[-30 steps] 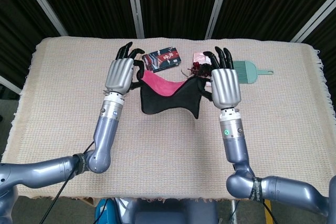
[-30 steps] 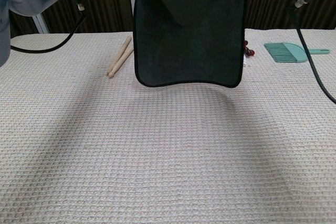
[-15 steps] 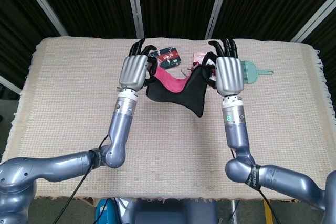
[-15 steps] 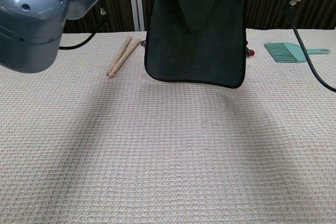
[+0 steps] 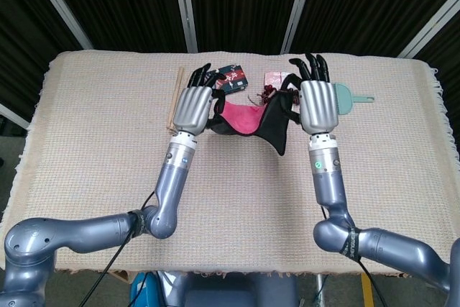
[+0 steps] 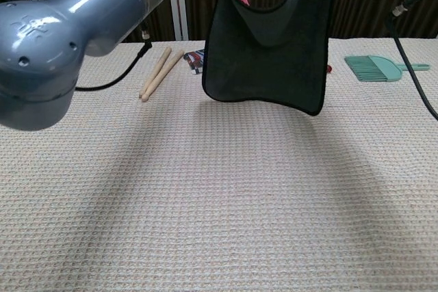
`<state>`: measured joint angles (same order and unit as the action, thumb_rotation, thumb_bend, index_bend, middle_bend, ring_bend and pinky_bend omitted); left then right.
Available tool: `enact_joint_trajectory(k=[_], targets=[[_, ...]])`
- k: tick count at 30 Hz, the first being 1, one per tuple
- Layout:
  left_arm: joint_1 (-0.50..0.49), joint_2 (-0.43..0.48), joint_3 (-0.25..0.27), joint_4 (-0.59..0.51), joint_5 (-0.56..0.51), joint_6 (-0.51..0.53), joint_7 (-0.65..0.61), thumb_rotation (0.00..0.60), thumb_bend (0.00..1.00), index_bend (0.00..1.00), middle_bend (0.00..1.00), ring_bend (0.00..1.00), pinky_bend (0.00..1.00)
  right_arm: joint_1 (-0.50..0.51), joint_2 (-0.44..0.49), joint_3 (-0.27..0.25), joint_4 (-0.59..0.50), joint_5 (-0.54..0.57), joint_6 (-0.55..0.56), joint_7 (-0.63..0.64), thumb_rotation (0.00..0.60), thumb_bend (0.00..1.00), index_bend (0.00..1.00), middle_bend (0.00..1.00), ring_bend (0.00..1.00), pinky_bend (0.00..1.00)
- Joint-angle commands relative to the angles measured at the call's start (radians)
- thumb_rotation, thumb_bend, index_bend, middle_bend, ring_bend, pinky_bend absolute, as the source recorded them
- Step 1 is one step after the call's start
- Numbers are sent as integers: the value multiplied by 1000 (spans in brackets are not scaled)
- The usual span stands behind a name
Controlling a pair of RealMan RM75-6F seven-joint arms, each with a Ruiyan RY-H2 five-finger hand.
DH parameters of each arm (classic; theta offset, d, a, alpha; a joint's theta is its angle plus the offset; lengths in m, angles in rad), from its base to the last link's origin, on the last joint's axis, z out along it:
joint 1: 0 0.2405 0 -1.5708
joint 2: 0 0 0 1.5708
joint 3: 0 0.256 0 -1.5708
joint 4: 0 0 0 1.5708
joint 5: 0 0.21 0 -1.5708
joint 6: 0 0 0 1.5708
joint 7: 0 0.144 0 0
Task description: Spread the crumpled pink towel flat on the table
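Towel (image 5: 248,118) farther back, hanging lengthwise down.

No legible text anywhere; print on the dark packet (image 5: 231,77) too small.

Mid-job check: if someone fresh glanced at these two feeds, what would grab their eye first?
The towel, dark outside and pink inside, hangs in the air over the table's far middle, held between the left hand and the right hand. In the chest view its lower edge hangs clear of the table. Behind it lie wooden sticks at the left and a teal brush at the right.
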<state>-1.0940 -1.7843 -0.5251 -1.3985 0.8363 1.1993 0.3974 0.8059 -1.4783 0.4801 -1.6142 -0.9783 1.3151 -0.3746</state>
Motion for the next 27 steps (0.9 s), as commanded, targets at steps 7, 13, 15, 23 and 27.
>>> enact_joint_trajectory(k=[7,13,15,23,27], targets=[[215,39,259,-334,83,122,-9,600,504,696,225,4,69,-157,16,-208,-116,-99,62,26,600,526,613,235,85,0],[304,22,393,-420,168,173,-5,600,505,696,225,4,69,-221,-28,-305,-117,-173,88,47,600,526,613,235,85,0],[331,21,428,-439,196,188,-4,600,504,696,225,4,69,-242,-39,-333,-120,-208,103,49,600,527,613,235,85,0],[420,30,514,-463,280,211,-19,600,504,696,225,4,69,-312,-67,-410,-108,-297,135,55,600,526,613,235,85,0],[453,26,546,-460,310,209,-33,600,504,696,225,4,69,-339,-81,-431,-80,-317,137,76,600,527,613,235,85,0]])
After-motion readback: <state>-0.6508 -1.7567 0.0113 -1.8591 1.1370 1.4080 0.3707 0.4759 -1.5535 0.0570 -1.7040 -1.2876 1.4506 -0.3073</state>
